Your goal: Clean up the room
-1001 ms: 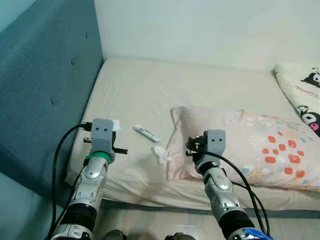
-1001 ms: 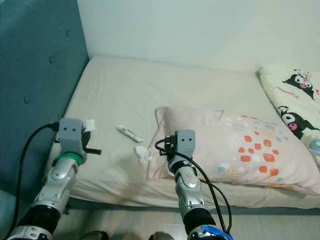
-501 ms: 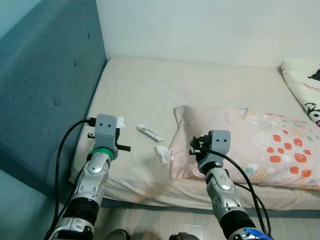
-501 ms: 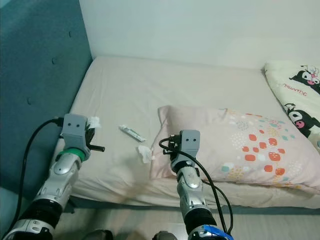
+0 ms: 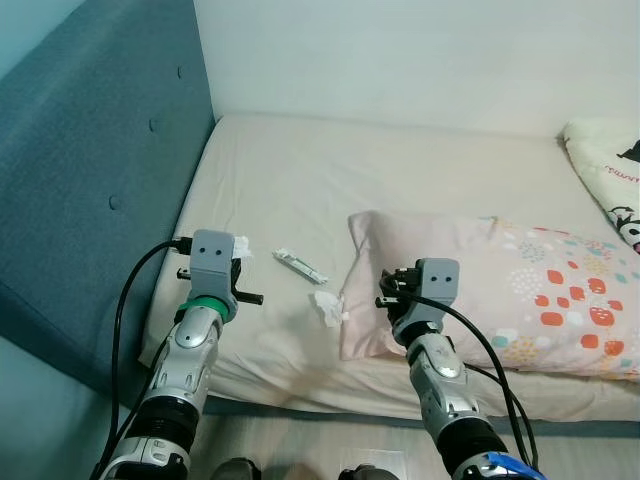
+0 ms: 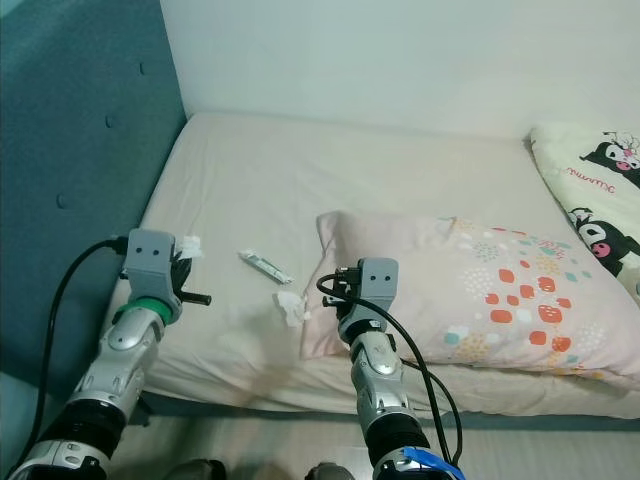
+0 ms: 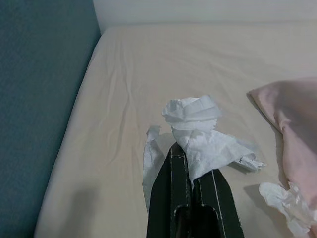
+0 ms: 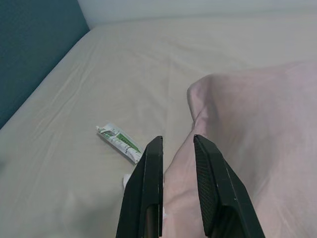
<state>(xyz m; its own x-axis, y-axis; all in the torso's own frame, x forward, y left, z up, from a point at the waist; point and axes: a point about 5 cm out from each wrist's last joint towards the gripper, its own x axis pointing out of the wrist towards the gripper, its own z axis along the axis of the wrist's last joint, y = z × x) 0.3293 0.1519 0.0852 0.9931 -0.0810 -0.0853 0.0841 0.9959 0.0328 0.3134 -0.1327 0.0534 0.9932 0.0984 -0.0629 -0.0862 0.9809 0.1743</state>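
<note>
The litter pick-up on the cream-sheeted bed (image 5: 300, 190) looks partly done. The left gripper (image 7: 190, 171) has its 2 black fingers pinched tight on a crumpled white tissue (image 7: 198, 129), held above the mattress near the blue padded headboard (image 5: 90, 170). The right gripper (image 8: 176, 148) hovers with its jaws a little apart and empty over the edge of the pink patterned pillow (image 5: 500, 290). Next, I'd judge, it must drop onto the second small white tissue wad (image 5: 323, 306) just beside the pillow, or the thin white-and-green tube (image 5: 299, 266) lying flat nearby.
</note>
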